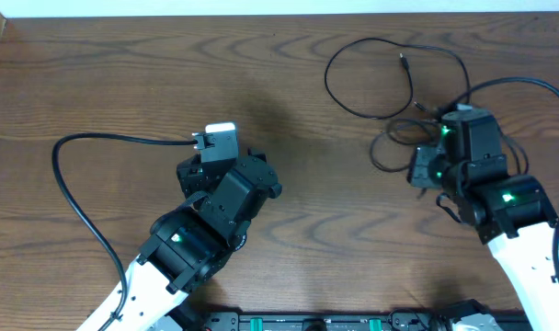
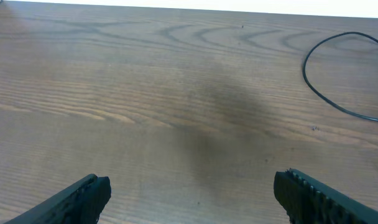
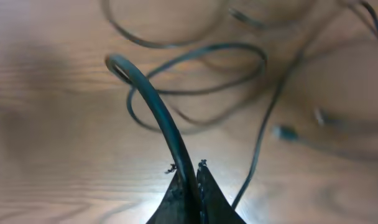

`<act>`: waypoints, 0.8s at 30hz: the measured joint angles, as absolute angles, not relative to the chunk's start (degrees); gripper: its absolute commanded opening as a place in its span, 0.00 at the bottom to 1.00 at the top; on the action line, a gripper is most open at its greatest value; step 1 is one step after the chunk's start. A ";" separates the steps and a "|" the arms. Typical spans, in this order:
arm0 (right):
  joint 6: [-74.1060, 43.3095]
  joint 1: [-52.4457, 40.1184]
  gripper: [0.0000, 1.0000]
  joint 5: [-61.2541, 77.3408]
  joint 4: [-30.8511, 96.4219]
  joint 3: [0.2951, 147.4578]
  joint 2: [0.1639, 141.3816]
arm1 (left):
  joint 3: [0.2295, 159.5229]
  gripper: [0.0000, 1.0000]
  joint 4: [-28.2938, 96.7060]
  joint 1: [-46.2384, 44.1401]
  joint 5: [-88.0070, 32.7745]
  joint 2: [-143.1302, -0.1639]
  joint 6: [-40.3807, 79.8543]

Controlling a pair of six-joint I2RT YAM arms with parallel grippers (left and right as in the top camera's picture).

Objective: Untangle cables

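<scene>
One black cable [image 3: 158, 112] is pinched in your right claw [image 3: 190, 171], closed tight on it, arching above the desk [image 3: 46, 124]; the other cables [image 1: 411, 92] lie looped beside it at the right. Your left claw [image 2: 192, 183] gapes wide, empty. Lift slowly, watch which loops drag, and stop if they tighten.

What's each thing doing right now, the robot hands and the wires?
left gripper: jaws open, holding nothing.
right gripper: jaws shut on a black cable.
black cable: pinched, arching up from the jaws.
other cables: loose, looped over one another.
</scene>
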State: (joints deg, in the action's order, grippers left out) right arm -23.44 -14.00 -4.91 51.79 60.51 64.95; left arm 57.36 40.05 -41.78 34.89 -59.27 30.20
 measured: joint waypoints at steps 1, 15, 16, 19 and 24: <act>-24.05 -13.80 0.01 -5.10 52.73 60.36 65.08 | 57.36 0.90 40.05 -41.78 34.89 -59.27 30.20; -32.75 -18.46 0.01 5.10 56.31 59.99 65.25 | 57.36 0.91 40.05 -41.78 34.89 -59.27 30.20; -34.24 -18.57 0.01 3.62 56.34 59.99 65.25 | 57.36 0.90 40.05 -41.78 34.89 -59.27 30.20; -37.95 -18.57 0.02 -1.83 56.34 59.99 65.25 | 57.36 0.90 40.05 -41.78 34.89 -59.27 30.20; -42.15 -18.55 0.41 -11.35 56.14 59.99 66.08 | 57.36 0.91 40.05 -41.78 34.89 -59.27 30.20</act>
